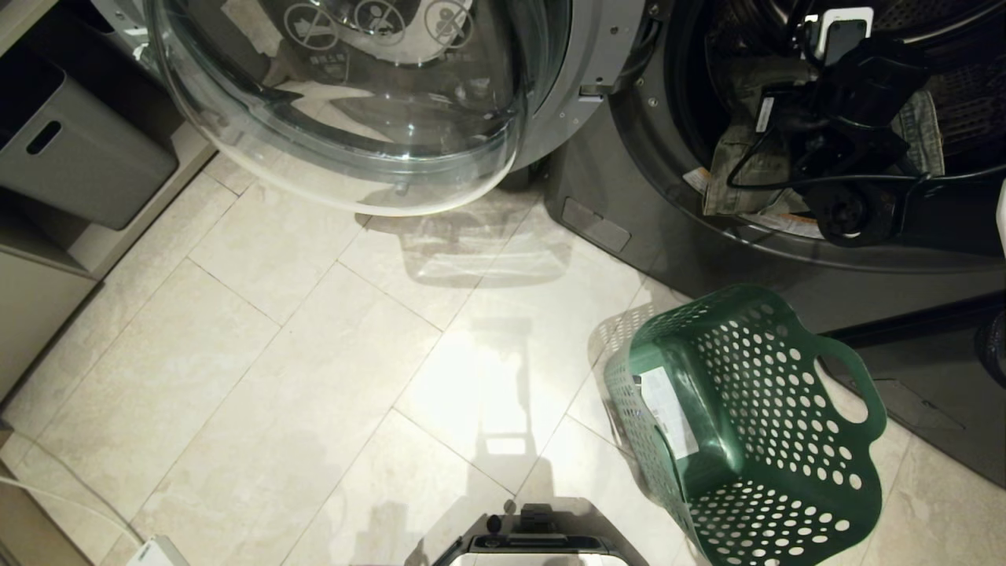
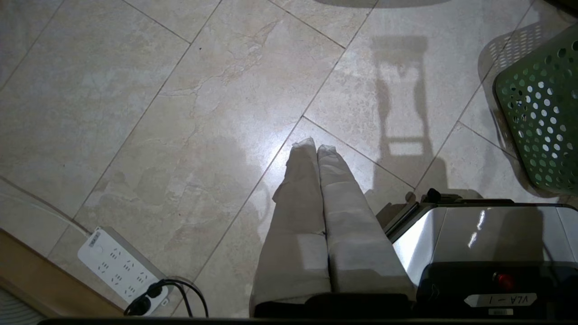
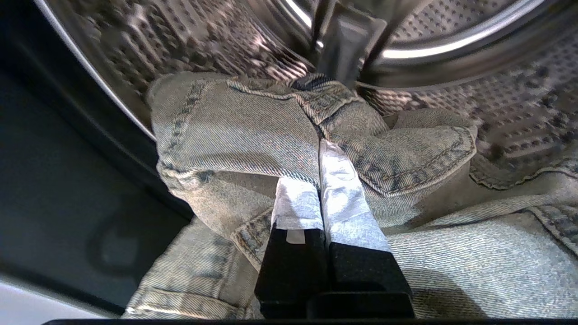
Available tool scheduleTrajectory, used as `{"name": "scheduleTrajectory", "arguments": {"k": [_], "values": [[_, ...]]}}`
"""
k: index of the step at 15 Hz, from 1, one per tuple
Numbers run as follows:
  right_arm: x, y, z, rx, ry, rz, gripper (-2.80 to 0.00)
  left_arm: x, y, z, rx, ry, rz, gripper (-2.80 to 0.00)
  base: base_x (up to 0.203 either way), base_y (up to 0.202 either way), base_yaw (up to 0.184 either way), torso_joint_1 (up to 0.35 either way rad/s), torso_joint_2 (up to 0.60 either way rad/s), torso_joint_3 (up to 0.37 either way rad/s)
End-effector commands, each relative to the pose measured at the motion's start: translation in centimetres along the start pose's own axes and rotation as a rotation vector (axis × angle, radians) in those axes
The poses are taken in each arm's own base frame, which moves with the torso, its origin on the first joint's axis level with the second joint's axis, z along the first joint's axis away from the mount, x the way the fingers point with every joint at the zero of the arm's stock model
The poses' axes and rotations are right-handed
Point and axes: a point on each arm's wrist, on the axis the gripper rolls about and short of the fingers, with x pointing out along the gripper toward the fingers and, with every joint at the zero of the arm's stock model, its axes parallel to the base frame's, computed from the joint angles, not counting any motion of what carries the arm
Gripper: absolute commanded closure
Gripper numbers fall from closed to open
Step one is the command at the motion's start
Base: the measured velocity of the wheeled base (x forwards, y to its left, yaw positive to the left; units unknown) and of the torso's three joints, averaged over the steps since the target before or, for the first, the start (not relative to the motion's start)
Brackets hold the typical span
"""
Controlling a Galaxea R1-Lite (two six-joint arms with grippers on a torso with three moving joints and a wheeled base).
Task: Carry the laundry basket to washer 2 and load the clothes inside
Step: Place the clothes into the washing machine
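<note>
The washer (image 1: 629, 196) is the biggest thing here: a dark grey front-loader at the far edge of the tiled floor (image 1: 299, 369), its round glass door (image 1: 346, 110) swung wide open to the robot's left. No number label shows from here, so I cannot confirm it is washer 2. Inside the drum (image 3: 451, 58) lie the clothes (image 3: 235, 131), a pale blue-grey denim garment with stitched seams and a pocket flap; part of it hangs over the front lip of the opening.

The laundry basket (image 1: 754, 440) stands on the floor before the washer, toward the robot's right. It is dark green with round holes, a cut-out handle and a white sticker, and it looks empty.

The right gripper (image 3: 321, 149) is inside the drum. Its jaws are pressed together and pinch a fold of the denim. The left gripper (image 2: 317, 146) hangs over the floor near the robot's base (image 2: 474, 234), jaws pressed together on nothing.

In my judgement the loading is almost done. To do it well, the right gripper should carry the fold deeper, so no cloth stays on the lip, and only then let go and draw straight back out.
</note>
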Motion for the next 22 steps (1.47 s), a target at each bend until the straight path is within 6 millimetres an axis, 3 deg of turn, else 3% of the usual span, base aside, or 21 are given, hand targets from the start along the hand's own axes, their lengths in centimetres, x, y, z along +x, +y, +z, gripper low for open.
{"name": "scheduleTrajectory", "arguments": {"k": [1, 8, 9, 15, 18, 22], "values": [[0.0, -0.2, 0.5, 0.018, -0.045, -0.012, 0.00, 0.0, 0.0, 0.0, 0.000, 0.002, 0.001, 0.00, 0.000, 0.000, 0.000, 0.000, 0.00, 0.000], [0.0, -0.3, 0.6, -0.024, -0.078, -0.033, 0.00, 0.0, 0.0, 0.0, 0.000, 0.003, 0.000, 0.00, 0.000, 0.000, 0.000, 0.000, 0.00, 0.000], [0.0, -0.3, 0.7, -0.025, -0.080, -0.033, -2.80, 0.0, 0.0, 0.0, 0.000, 0.001, -0.001, 0.00, 0.000, 0.000, 0.000, 0.000, 0.00, 0.000], [-0.3, -0.8, 2.3, 0.023, -0.170, -0.049, -2.80, 0.0, 0.0, 0.0, 0.000, 0.001, -0.001, 0.00, 0.000, 0.000, 0.000, 0.000, 0.00, 0.000], [-0.7, -1.7, 4.5, 0.043, -0.222, -0.068, -2.80, 0.0, 0.0, 0.0, 0.000, 0.001, 0.001, 0.00, 0.000, 0.000, 0.000, 0.000, 0.00, 0.000], [-0.9, -1.8, 4.6, 0.021, -0.252, -0.089, -2.80, 0.0, 0.0, 0.0, 0.000, 0.001, -0.001, 0.00, 0.000, 0.000, 0.000, 0.000, 0.00, 0.000]]}}
